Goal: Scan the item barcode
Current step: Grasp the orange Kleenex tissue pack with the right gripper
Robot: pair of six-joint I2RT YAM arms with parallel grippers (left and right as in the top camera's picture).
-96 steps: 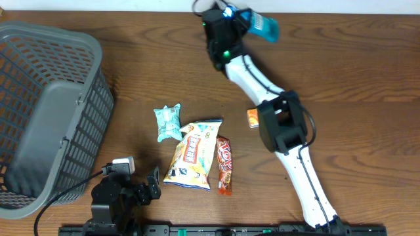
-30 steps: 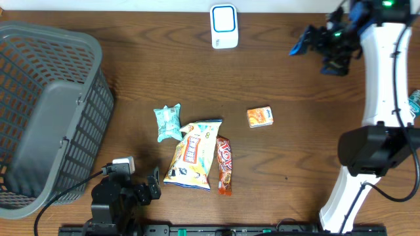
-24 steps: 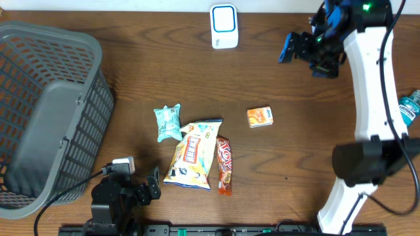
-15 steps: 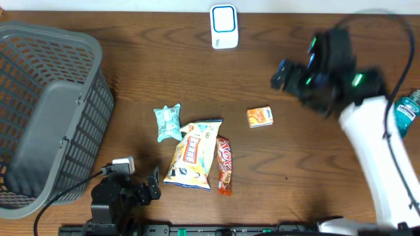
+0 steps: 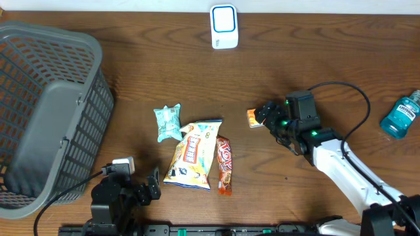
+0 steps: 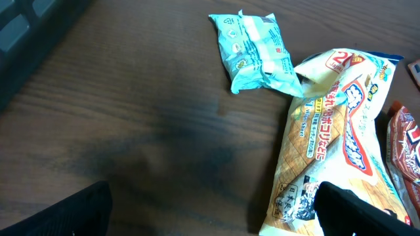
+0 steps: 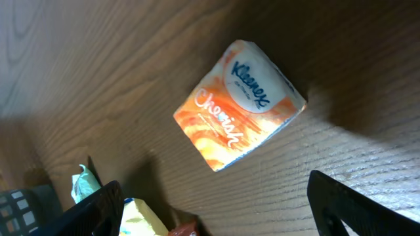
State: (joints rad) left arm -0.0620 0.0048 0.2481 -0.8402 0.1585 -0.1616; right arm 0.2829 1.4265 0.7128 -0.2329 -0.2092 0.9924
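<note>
Orange tissue pack (image 7: pixel 239 105) just ahead of the wide-open right claw (image 7: pixel 223 211), untouched

"Kleenex", "Cherish" on orange tissue pack (image 7: pixel 239 105), Japanese lettering on snack bag (image 6: pixel 335 137)

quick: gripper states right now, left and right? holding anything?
Left gripper: open, holding nothing.
Right gripper: open, poised at the Kleenex pack, not gripping it.
</note>
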